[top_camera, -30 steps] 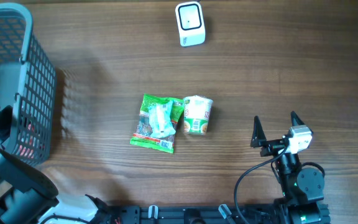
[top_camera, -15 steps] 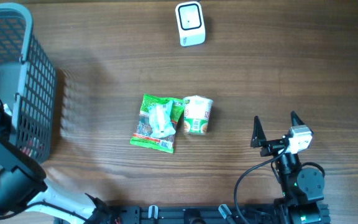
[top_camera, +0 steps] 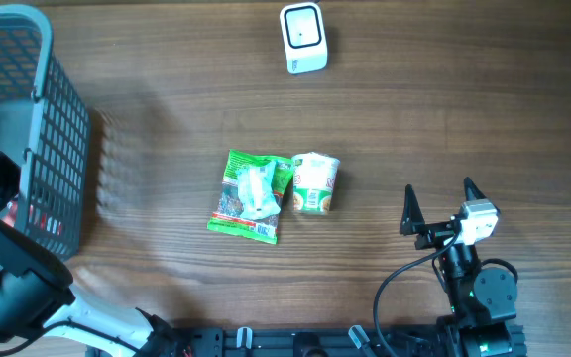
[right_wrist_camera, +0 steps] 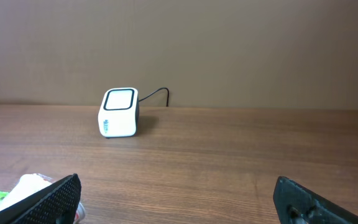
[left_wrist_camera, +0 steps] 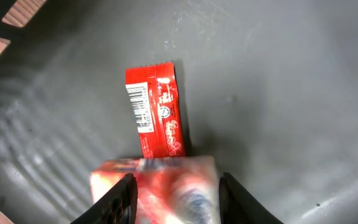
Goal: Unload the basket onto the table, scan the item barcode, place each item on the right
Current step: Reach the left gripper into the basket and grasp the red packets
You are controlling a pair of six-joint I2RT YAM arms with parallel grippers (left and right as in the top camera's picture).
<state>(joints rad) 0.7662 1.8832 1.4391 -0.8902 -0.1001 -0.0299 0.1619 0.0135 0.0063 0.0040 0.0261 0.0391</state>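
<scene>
The red and white pack (left_wrist_camera: 155, 182) sits between the fingers (left_wrist_camera: 122, 198) of my left gripper (left_wrist_camera: 176, 194), down inside the grey basket (left_wrist_camera: 278, 93) at the left edge of the table (top_camera: 464, 99). My left jaws are opening at its two sides, with the pack filling the gap between them. It shows only as a blur in my wrist view, so I cannot say which face carries its barcode, or whether it has cleared the basket floor. Just beyond it a red sachet (left_wrist_camera: 155, 112) lies flat on the floor, its own barcode (left_wrist_camera: 143, 109) face up and one end touching or tucked under my pack.

I judge the step in hand to be letting go of the pack to grip it afresh. To lift it out well I should then rise straight up and keep off the basket's mesh wall (top_camera: 62, 149). I must also see that the sachet does not ride up with the pack. Once clear I should carry it across to the white scanner (top_camera: 303, 38) at the far side of the table and turn my wrist until the coded face meets its window.

The green packet (top_camera: 252, 195) and the small cup (top_camera: 315, 182) lie touching in the middle of the table, so I should pass above them. My right gripper (top_camera: 438, 188) hangs well apart at the near right, its jaws spread wide and holding nothing.
</scene>
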